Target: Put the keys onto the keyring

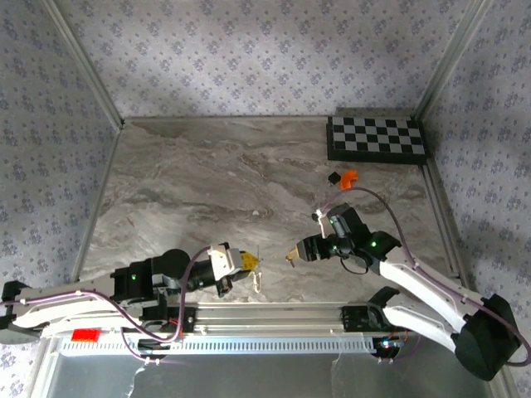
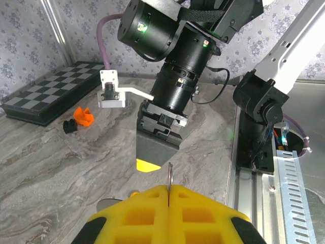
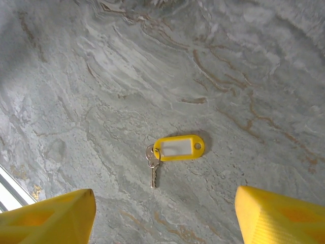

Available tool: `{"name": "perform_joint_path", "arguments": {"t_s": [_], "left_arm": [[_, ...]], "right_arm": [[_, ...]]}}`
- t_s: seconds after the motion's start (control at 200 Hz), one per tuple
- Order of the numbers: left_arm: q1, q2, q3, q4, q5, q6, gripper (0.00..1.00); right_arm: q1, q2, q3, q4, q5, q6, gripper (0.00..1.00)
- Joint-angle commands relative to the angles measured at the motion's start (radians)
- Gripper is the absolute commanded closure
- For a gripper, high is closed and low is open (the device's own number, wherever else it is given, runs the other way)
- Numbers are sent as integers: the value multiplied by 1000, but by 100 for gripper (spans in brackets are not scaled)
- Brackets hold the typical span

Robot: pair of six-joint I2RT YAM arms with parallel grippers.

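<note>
My left gripper (image 2: 168,189) is shut on the keyring (image 2: 170,175), a thin silver loop that stands edge-on out of the yellow pads (image 2: 142,213). In the top view this gripper (image 1: 246,263) sits near the table's front edge, pointing right. A small silver key (image 3: 153,172) lies flat on the marble, joined by a little ring to a yellow plastic tag (image 3: 179,147). My right gripper (image 3: 165,218) hangs above it, open and holding nothing. Its yellow fingers (image 3: 51,218) stand far apart on either side of the key. From the top, the right gripper (image 1: 292,254) faces the left one across a short gap.
A chessboard (image 1: 376,138) lies at the back right of the marble table (image 1: 207,182). A small orange piece (image 1: 348,176) and a black piece (image 1: 334,177) sit just in front of it. A metal rail (image 1: 274,315) runs along the near edge.
</note>
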Motion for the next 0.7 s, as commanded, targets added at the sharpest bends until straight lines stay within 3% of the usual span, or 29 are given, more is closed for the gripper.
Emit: {"name": "perform_joint_path", "arguments": {"t_s": [0.0, 0.695], "left_arm": [[10, -25, -10, 49, -15, -23, 100], [49, -66, -61, 70, 17, -34, 100]], "right_arm": [[-4, 43, -15, 49, -37, 24, 29], [54, 344, -23, 258, -74, 72, 49]]}}
